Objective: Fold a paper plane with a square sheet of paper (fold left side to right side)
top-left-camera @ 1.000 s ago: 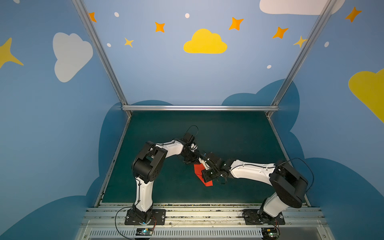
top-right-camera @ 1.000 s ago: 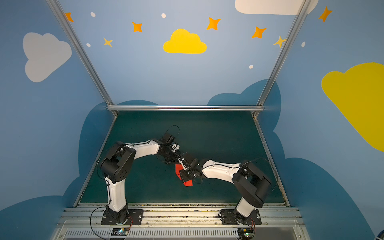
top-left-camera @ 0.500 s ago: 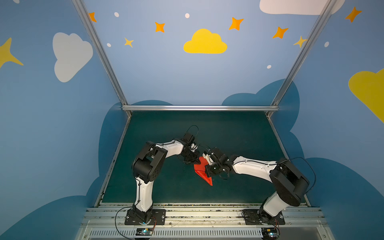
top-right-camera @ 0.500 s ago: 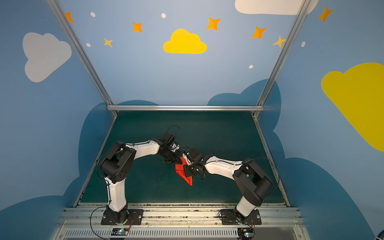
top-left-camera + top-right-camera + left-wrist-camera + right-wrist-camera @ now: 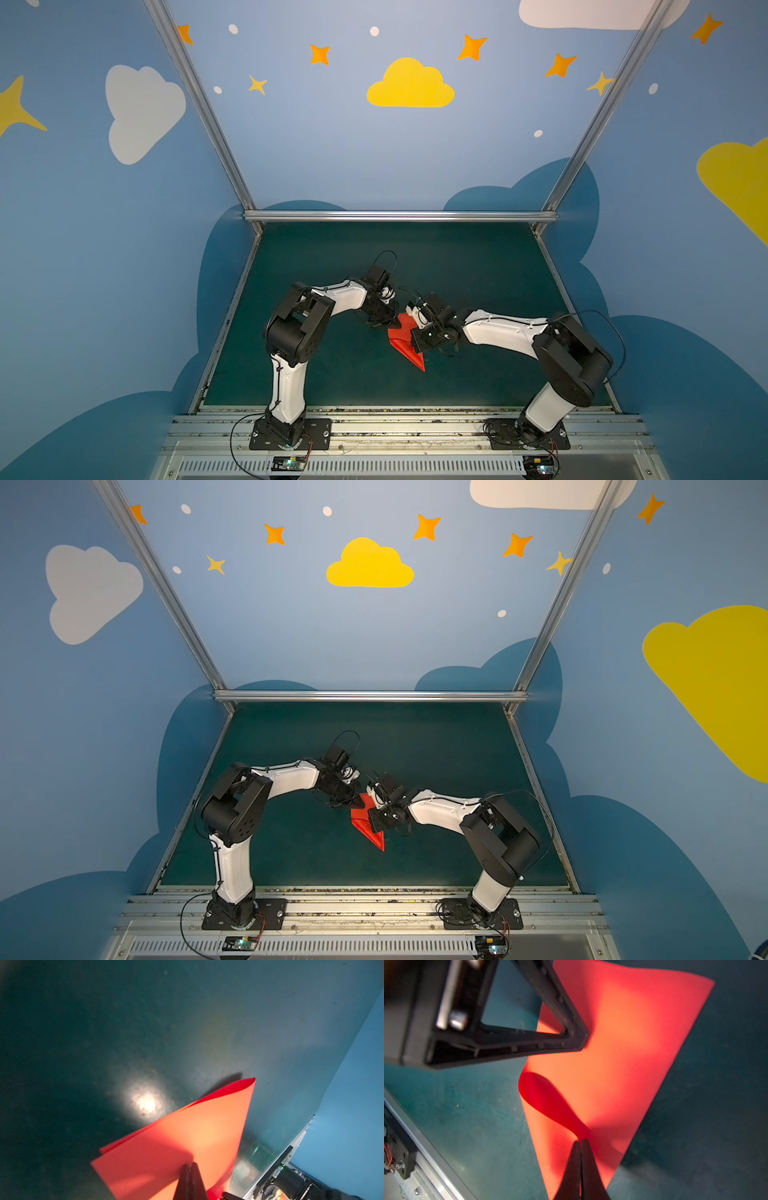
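Observation:
The square sheet of paper (image 5: 400,340) (image 5: 360,818) is bright red and lies on the green mat, doubled over in a loose fold with a rounded, uncreased loop (image 5: 548,1101). Its pointed near end faces the front rail. No paper plane is in view. My left gripper (image 5: 190,1164) (image 5: 384,324) is shut, its tips down on the upper layer (image 5: 197,1130). My right gripper (image 5: 580,1140) (image 5: 376,817) is shut too, its tips on the sheet where the loop narrows flat. The left gripper's black fingers (image 5: 571,1039) reach over the sheet's far part.
The green mat (image 5: 457,270) is bounded by aluminium rails at the back (image 5: 399,215) and front (image 5: 399,415), with blue walls on both sides. Both arm bases (image 5: 286,432) (image 5: 528,432) stand on the front rail. The two wrists sit close together over the sheet.
My right gripper has moved slightly back and to the right over the sheet, whose near end is now pointed. The left gripper has held its place.

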Robot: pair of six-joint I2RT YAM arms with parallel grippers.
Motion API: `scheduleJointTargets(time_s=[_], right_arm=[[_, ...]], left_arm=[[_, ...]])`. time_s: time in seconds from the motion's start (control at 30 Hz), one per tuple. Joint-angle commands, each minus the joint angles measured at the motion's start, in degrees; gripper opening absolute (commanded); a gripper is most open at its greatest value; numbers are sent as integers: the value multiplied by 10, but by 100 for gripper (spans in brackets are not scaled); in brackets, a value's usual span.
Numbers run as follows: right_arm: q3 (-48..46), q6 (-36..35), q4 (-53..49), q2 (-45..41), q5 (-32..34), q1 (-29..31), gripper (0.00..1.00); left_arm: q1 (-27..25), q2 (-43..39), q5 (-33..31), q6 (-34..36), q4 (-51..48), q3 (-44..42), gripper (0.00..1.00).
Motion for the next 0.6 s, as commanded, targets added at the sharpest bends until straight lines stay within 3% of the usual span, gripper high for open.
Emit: scheduleJointTargets(time_s=[0.0, 0.57], right_arm=[[17, -7, -4, 10, -7, -4, 0], [5, -4, 5, 16, -8, -11, 0]], left_arm=[[-7, 32, -40, 8, -24, -8, 3], [-9, 33, -39, 8, -23, -10, 3]])
